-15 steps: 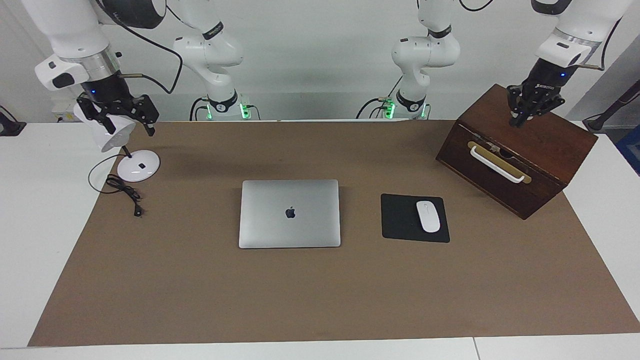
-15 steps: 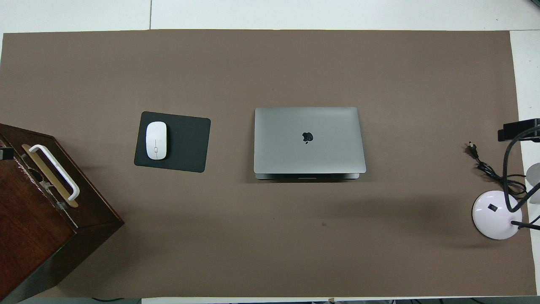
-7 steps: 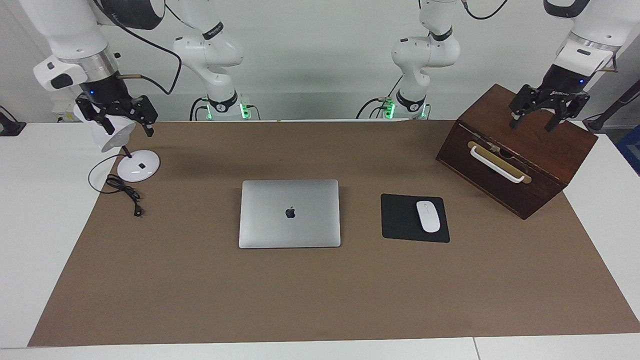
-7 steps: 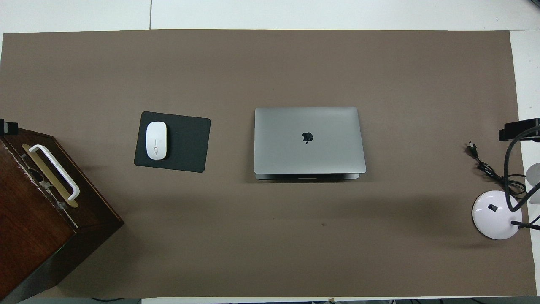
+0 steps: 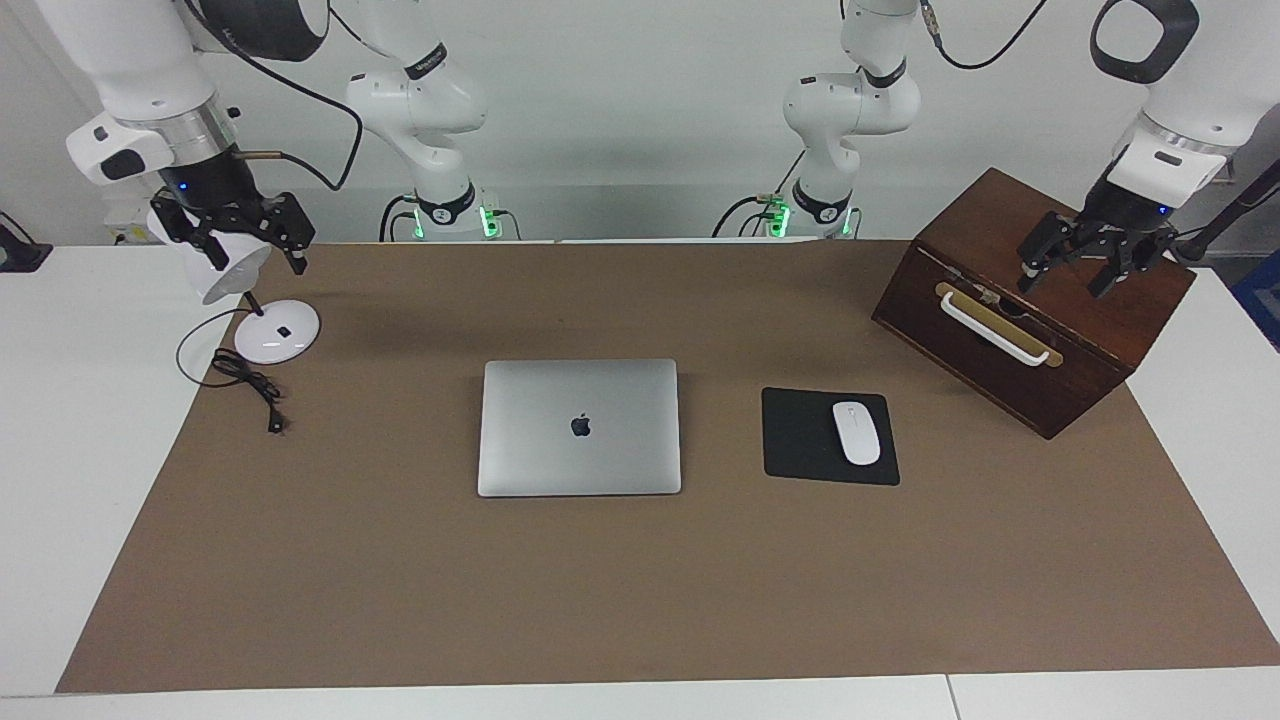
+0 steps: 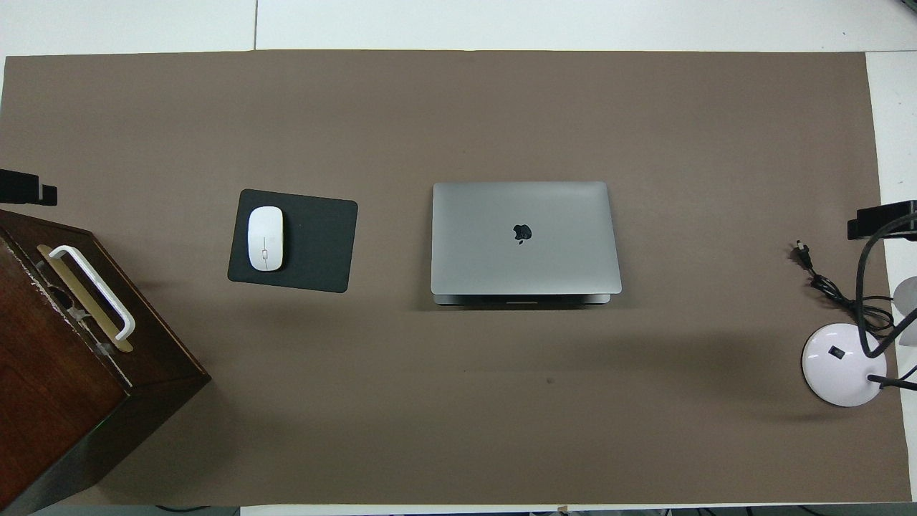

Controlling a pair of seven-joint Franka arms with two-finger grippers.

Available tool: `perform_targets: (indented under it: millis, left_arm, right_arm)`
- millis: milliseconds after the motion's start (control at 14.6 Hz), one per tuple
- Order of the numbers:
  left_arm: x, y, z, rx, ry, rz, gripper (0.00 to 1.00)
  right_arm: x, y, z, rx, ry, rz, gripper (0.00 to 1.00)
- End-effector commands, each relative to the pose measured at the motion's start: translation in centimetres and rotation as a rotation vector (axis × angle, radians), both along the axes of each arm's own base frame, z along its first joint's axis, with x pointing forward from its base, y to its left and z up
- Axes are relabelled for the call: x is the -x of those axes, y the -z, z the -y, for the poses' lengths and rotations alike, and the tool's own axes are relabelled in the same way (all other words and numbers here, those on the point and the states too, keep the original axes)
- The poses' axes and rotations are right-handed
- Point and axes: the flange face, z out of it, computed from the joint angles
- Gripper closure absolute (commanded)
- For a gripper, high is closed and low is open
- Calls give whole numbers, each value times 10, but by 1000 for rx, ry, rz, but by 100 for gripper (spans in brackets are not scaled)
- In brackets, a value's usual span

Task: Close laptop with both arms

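the counter [image 5: 640, 600] carries the laptop [image 5: 579, 427] at its middle, lid down but seen slightly raised at its robot-side edge in the overhead view. the box [image 5: 1030, 300] stands toward the left arm's end from the laptop. over the box the left hand [image 5: 1085, 262] has spread from clenched to released within the last second and shifted; the right hand [image 5: 235, 232], released, has stayed over the lamp [image 5: 270, 335], well apart from the laptop. closing seems done. both hands are cut off in the overhead view.
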Motion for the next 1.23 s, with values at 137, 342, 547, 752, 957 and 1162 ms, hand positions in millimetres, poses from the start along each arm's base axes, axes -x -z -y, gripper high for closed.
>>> perform_targets:
  millis: [137, 342, 547, 752, 957, 1162]
  left_arm:
    - [3, -3, 3, -4, -109, -67, 0]
    - [4, -3, 9, -9, -107, -76, 0]
    - [4, -4, 19, -51, -117, -66, 0]
    - [4, -5, 26, -55, -102, -66, 0]
    - [5, -10, 27, -51, -95, -50, 0]
    - [8, -13, 28, -51, -89, -46, 0]
  right_arm:
    - [5, 0, 5, 2, -4, -6, 0]
    - [4, -2, 13, 4, 8, 11, 0]
    - [5, -1, 15, 4, 11, 10, 0]
    - [5, -1, 18, 4, 17, 8, 0]
    - [7, 2, 16, 2, 17, 1, 0]
    - [8, 8, 12, 1, 12, -12, 0]
